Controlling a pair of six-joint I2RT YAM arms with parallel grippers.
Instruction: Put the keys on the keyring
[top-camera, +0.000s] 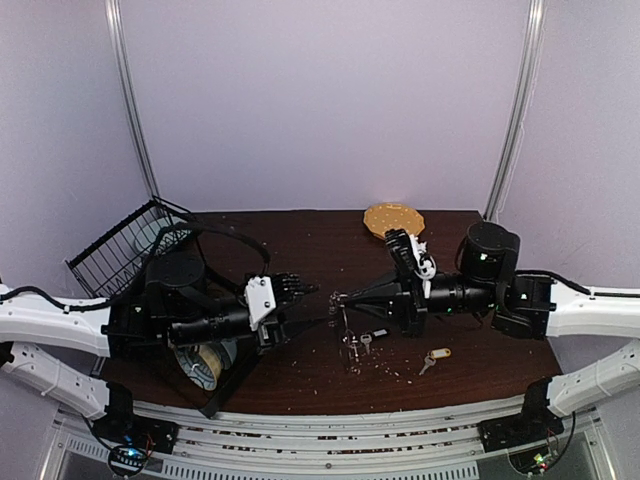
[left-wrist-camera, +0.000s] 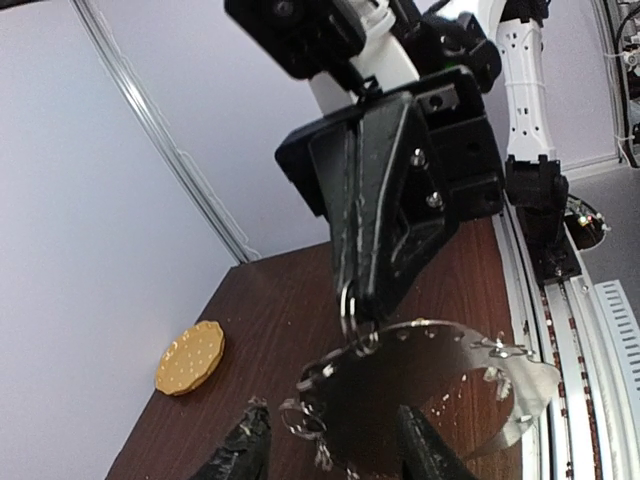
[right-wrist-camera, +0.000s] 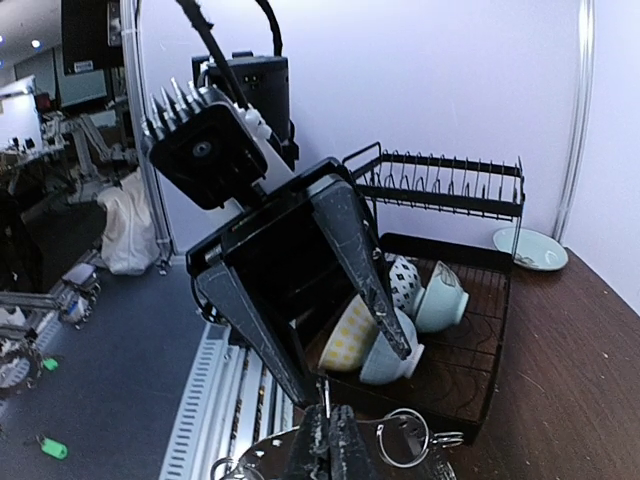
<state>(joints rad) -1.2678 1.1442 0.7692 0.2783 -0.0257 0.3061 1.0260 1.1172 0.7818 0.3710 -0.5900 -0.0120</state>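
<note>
My right gripper (top-camera: 335, 297) is shut on a small ring of the keyring (top-camera: 346, 325) and holds it above the table's middle. The loop hangs down from it. In the left wrist view the loop's beaded silver edge (left-wrist-camera: 505, 352) shows under the shut right fingers (left-wrist-camera: 372, 210). My left gripper (top-camera: 322, 307) is open, and its fingers (left-wrist-camera: 245, 450) stand a little short of the loop's near edge without touching it. A silver key with a black-and-white tag (top-camera: 372, 337) lies on the table under the ring. A key with a yellow tag (top-camera: 435, 357) lies to its right.
A round yellow-tan dotted disc (top-camera: 393, 218) lies at the back of the brown table (top-camera: 300, 240). A black wire dish rack (top-camera: 130, 245) with several bowls (right-wrist-camera: 400, 320) stands at the left. Crumbs are scattered along the table's front.
</note>
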